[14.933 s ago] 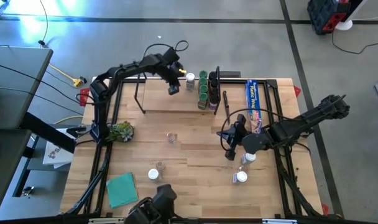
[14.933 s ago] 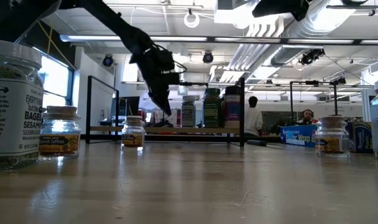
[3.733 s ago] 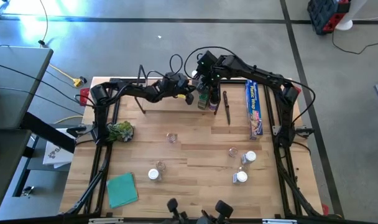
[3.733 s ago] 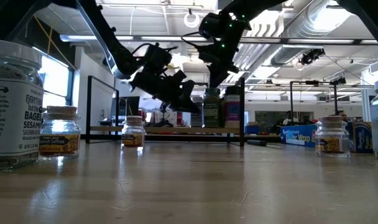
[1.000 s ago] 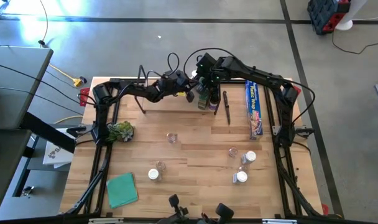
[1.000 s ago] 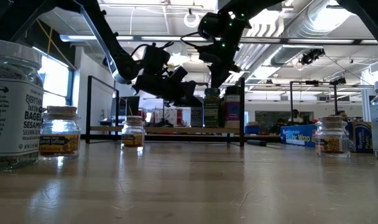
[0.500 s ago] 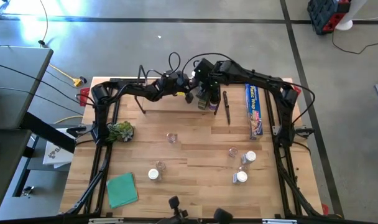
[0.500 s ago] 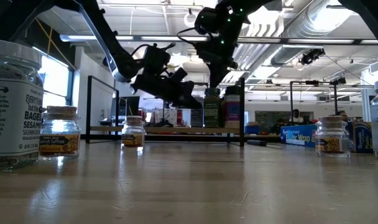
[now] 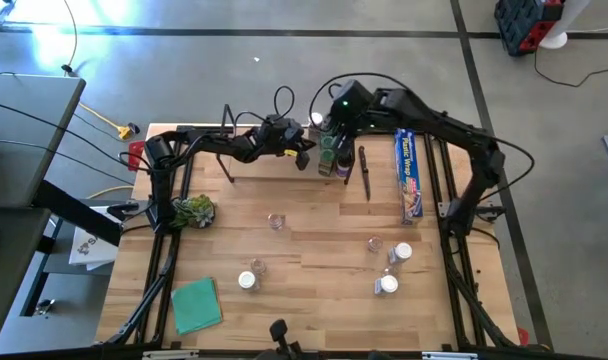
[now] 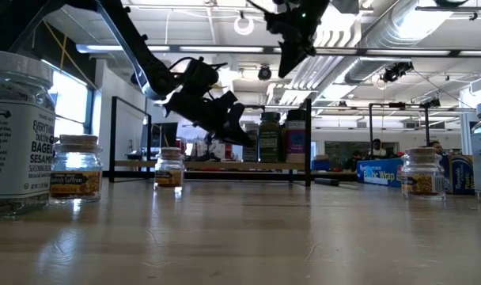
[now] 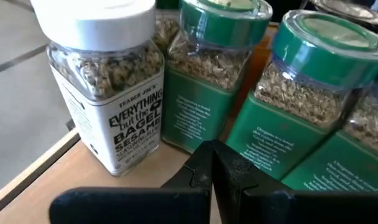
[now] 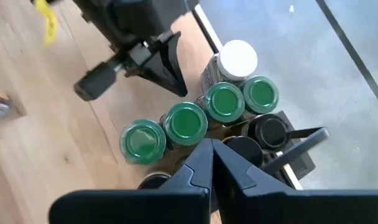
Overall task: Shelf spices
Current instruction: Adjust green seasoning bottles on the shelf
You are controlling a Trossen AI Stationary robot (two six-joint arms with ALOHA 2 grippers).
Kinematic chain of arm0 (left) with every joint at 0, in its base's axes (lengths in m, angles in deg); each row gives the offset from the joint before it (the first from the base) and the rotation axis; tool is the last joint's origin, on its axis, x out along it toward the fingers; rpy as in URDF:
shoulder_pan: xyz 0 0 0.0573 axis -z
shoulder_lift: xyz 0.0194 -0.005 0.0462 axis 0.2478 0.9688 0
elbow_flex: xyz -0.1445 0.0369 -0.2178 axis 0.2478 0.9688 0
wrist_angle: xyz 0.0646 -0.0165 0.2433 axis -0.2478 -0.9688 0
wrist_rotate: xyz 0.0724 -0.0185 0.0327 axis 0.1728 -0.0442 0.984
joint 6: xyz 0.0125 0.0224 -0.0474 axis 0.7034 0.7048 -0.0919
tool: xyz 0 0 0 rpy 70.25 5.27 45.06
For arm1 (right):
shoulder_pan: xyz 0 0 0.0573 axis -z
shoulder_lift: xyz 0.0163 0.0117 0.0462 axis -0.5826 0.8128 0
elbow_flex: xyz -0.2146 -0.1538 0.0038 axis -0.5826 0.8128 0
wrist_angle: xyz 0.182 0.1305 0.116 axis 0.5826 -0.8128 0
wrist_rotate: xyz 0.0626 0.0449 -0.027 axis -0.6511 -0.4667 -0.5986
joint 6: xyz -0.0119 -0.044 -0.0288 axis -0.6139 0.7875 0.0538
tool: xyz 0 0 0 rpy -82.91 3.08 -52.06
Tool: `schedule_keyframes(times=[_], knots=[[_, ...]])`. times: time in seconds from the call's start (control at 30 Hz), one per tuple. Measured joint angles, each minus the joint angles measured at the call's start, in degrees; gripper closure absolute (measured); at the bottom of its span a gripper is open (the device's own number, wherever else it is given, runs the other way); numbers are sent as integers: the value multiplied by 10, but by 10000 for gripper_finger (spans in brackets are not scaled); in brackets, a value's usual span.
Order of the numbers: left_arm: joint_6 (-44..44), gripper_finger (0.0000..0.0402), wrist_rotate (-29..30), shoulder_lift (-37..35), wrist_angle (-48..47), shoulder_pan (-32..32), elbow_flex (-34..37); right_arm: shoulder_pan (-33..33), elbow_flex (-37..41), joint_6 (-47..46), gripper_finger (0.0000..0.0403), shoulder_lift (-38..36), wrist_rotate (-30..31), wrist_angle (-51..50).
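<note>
Two dark grippers hang over the far right end of the flat light-wood shelf (image 9: 274,167), both with jaws closed and empty. The left gripper (image 9: 306,153) points at the green-lidded jars next to the white-lidded clear spice jar (image 11: 105,81). The right gripper (image 9: 336,118) sits above the cluster of green-lidded jars (image 12: 204,118). Six more small clear jars (image 9: 389,268) stand scattered on the wooden tabletop (image 9: 314,300) toward its near edge.

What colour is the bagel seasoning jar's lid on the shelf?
White lid, clearest in the left wrist view.
</note>
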Motion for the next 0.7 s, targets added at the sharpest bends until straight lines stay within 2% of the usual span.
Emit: schedule_keyframes(times=[0.37, 0.7], knots=[[9, 402, -9, 47, 3, 2, -31, -33, 0, 0, 403, -17, -1, 12], [25, 402, 26, 46, -1, 2, -31, -51, 0, -3, 403, -17, -1, 11]])
